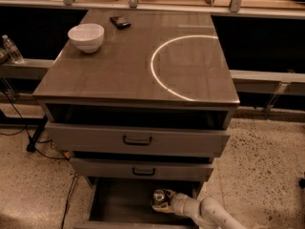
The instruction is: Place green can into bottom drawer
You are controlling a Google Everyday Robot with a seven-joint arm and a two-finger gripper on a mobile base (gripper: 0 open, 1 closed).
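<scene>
The green can point(159, 196) shows only its silver top and a bit of its side; it stands upright inside the open bottom drawer point(121, 203), towards the drawer's right side. My gripper point(164, 203) reaches in from the lower right on a pale arm and sits around the can. The fingers are hard to make out against the can. The drawer is pulled out below the two wider grey drawers, and its interior is dark.
A white bowl point(86, 36) and a small dark object point(120, 21) lie on the cabinet top point(119, 75). The two upper drawers point(138, 140) stand slightly pulled out. A plastic bottle point(13, 49) stands on a ledge at the left. Cables run on the speckled floor at the left.
</scene>
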